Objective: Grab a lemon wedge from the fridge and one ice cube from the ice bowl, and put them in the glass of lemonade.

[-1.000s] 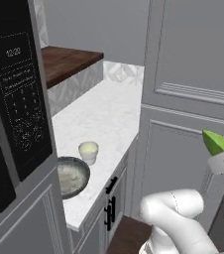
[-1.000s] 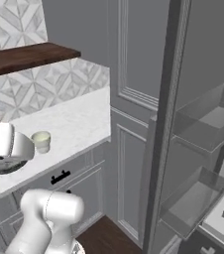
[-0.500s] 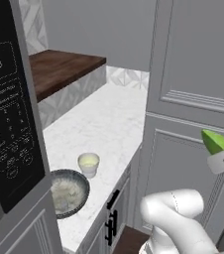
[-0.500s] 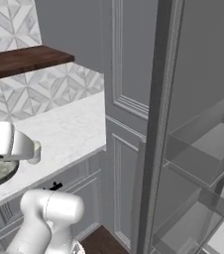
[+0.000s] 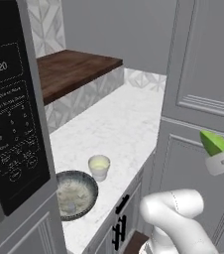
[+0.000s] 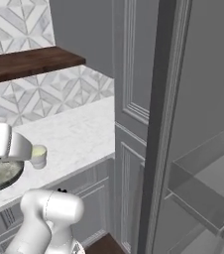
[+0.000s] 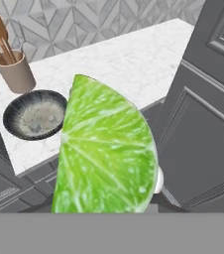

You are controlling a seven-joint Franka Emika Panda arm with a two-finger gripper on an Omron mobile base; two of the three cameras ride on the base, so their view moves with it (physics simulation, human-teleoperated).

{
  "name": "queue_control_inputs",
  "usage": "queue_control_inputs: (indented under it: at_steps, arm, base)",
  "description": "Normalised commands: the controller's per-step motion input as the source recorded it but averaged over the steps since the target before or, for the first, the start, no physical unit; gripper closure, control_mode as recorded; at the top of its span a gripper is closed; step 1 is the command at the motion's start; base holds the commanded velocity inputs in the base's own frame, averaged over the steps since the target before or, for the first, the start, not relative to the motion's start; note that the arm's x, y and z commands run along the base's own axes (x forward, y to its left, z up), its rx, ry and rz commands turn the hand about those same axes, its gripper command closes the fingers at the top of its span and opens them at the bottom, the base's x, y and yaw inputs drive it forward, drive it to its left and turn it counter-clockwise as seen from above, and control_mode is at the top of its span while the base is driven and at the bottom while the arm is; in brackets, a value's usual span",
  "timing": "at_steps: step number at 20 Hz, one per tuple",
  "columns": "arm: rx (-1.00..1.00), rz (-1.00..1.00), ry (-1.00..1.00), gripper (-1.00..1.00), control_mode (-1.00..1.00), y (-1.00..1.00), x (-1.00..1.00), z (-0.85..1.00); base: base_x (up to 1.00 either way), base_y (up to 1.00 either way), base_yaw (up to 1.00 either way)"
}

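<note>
Both base cameras have shifted since the earlier frames: the counter scene sits differently in view, which is camera travel, not movement of the objects. The lemon wedge (image 5: 214, 142) has stayed at the hand near the right edge of the left base view.

In the hand view the lemon wedge (image 7: 106, 154) stands directly before the camera and hides the fingertips entirely, so the jaws cannot be seen; the wedge sits where they would be, consistent with a clamp on it. The gripper body is cut off at the frame edge in both base views.

On the white marble counter (image 5: 129, 124), the glass of lemonade (image 5: 99, 167) stands just beside the ice bowl (image 5: 74, 194). A small pale shape in the bowl may be the ice cube (image 5: 72, 206); it is hard to make out. In the right base view the hand partly covers the ice bowl (image 6: 0, 176) and the glass (image 6: 38, 156).

A utensil holder (image 7: 16, 72) with wooden utensils stands behind the ice bowl (image 7: 36, 115). A microwave (image 5: 10, 119) blocks the left of the left base view. The fridge (image 6: 193, 124) is cut off at the right, its clear shelves visible.
</note>
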Motion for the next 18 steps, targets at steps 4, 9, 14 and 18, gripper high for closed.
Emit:
queue_control_inputs:
  at_steps: [4, 9, 14, 18]
  arm:
    - [0.00, 0.00, 0.00, 1.00, 1.00, 0.00, 0.00, 0.00]
    - [0.00, 0.00, 0.00, 1.00, 1.00, 0.00, 0.00, 0.00]
    - [0.00, 0.00, 0.00, 1.00, 1.00, 0.00, 0.00, 0.00]
    - [0.00, 0.00, 0.00, 1.00, 1.00, 0.00, 0.00, 0.00]
  base:
    - [0.41, 0.02, 0.16]
    - [0.61, 0.03, 0.21]
    - [0.66, 0.00, 0.27]
    - [0.43, 0.00, 0.19]
